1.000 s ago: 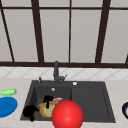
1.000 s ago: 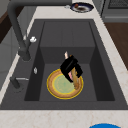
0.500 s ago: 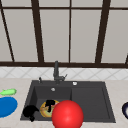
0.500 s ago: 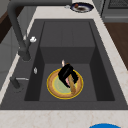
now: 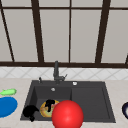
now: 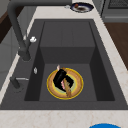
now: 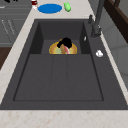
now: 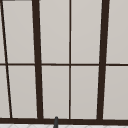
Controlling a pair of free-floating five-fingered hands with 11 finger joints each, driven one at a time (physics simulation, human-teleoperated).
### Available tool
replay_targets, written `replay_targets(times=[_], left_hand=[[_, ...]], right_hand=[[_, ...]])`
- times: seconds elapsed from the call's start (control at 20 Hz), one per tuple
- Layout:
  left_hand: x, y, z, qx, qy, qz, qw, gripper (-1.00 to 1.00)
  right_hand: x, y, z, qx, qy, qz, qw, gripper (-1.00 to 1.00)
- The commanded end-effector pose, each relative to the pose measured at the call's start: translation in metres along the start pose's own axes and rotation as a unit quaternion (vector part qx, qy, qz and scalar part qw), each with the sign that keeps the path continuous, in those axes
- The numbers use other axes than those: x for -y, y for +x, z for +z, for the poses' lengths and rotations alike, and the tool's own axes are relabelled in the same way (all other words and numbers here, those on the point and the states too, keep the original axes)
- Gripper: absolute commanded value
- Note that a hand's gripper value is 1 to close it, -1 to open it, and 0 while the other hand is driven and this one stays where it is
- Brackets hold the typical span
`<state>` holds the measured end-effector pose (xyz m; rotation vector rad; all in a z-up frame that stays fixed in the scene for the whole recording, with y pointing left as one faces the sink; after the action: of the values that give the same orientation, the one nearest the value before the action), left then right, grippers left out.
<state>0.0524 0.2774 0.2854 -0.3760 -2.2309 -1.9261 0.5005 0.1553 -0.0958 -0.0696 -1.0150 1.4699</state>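
A dark grey sink (image 5: 90, 105) with a deep basin on its left, set in a pale speckled counter below a dark-framed window (image 8: 70, 62), has a tall dark tap (image 5: 56, 71) behind it and a big glossy red ball (image 5: 67, 115) well in front of it. In the basin lies a round yellow-rimmed plate (image 6: 76, 76), and the right hand (image 6: 60, 77) rests on it, its fingers seemingly curled round a brown sandwich over the plate, though the grip is hard to make out. The left hand (image 5: 30, 111) hangs in front of the counter with loosely bent fingers holding nothing, near a flat blue plate (image 5: 6, 107) and a small green vegetable (image 5: 8, 92) on the counter.
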Motion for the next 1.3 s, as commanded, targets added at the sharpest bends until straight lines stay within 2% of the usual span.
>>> replay_targets(times=[0.0,0.1,0.15,0.2,0.25,0.4,0.65,0.9,1.25], left_hand=[[0.000,0.000,0.000,0.000,0.000,0.000,1.0000,0.00],[0.000,0.000,0.000,0.000,0.000,0.000,1.0000,0.00],[0.000,0.000,0.000,0.000,0.000,0.000,1.0000,0.00],[0.000,0.000,0.000,0.000,0.000,0.000,1.0000,0.00],[0.000,0.000,0.000,0.000,0.000,0.000,1.0000,0.00],[0.000,0.000,0.000,0.000,0.000,0.000,1.0000,0.00],[0.000,0.000,0.000,0.000,0.000,0.000,1.0000,0.00],[0.000,0.000,0.000,0.000,0.000,0.000,1.0000,0.00],[0.000,0.000,0.000,0.000,0.000,0.000,1.0000,0.00]], right_hand=[[-0.010,-0.018,-0.025,0.020,-0.006,0.030,0.9993,1.00],[-0.004,-0.008,-0.011,0.006,0.016,0.003,0.9999,1.00],[-0.002,-0.001,-0.002,0.000,0.009,-0.001,1.0000,1.00],[-0.001,0.000,0.003,0.000,0.003,0.001,1.0000,-1.00],[0.005,-0.003,0.013,-0.003,0.005,-0.009,0.9999,-1.00],[0.011,0.001,0.028,-0.010,0.057,-0.028,0.9980,-1.00],[0.004,0.005,0.029,-0.023,0.099,-0.025,0.9945,-1.00],[0.022,0.008,0.055,-0.018,0.107,-0.022,0.9938,-1.00],[0.049,0.011,0.097,-0.009,0.073,0.009,0.9972,-1.00]])
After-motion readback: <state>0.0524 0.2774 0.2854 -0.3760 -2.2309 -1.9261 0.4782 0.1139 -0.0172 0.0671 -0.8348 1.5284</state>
